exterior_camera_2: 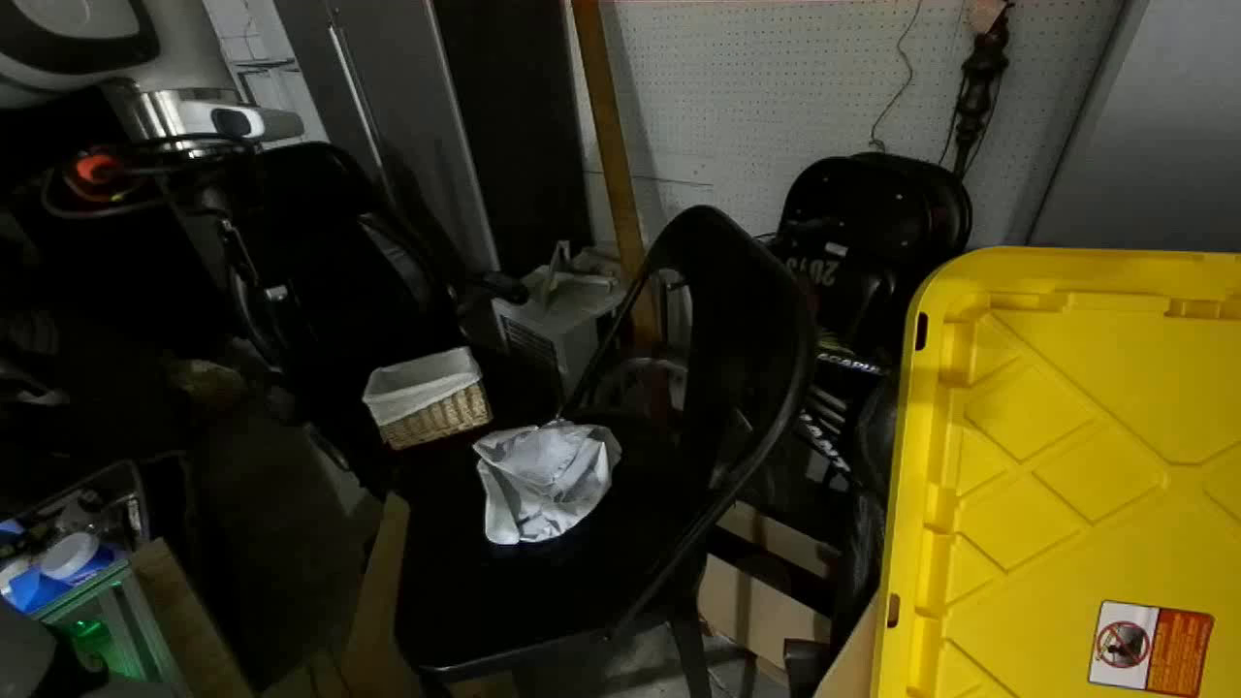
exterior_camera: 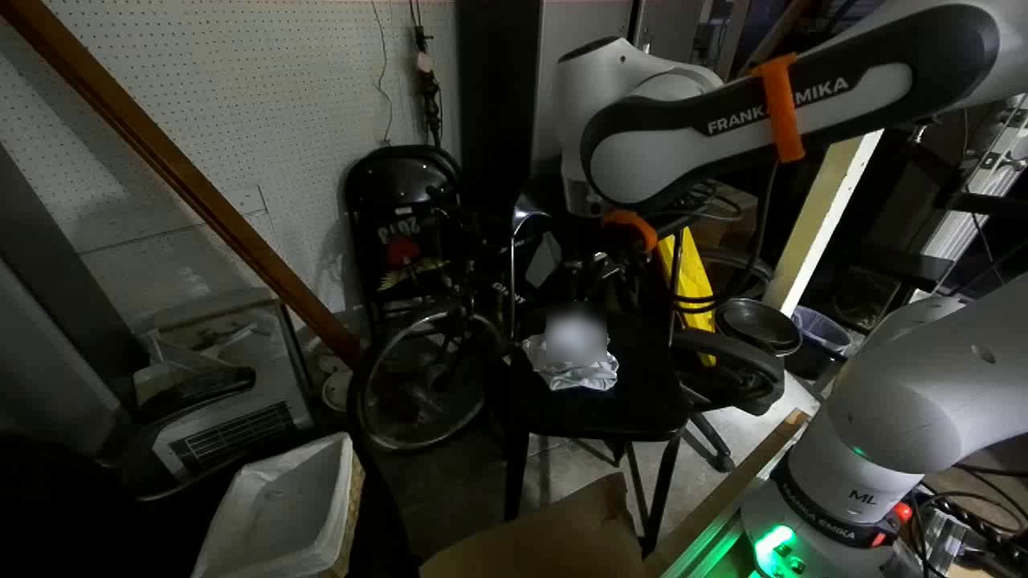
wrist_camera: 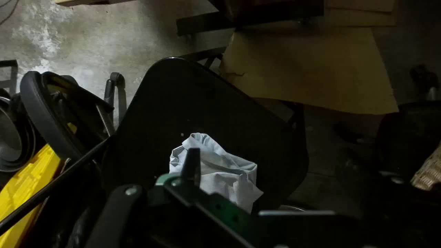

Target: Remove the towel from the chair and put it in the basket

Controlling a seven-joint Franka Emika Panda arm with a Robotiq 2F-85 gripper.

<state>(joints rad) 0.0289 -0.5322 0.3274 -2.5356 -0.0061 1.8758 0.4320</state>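
Below the gripper [wrist_camera: 191, 163], the towel [wrist_camera: 225, 168]

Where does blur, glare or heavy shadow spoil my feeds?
In an exterior view, part of the towel is blurred out and a green light glares near the bottom edge; in the wrist view, the chair seat is nearly black, with the towel pale against it.

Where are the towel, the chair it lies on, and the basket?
Towel [exterior_camera_2: 546, 482]: in an exterior view, its crumpled middle.
Chair [wrist_camera: 206, 106]: in the wrist view, bare seat.
Basket [exterior_camera_2: 441, 417]: in an exterior view, its woven side.
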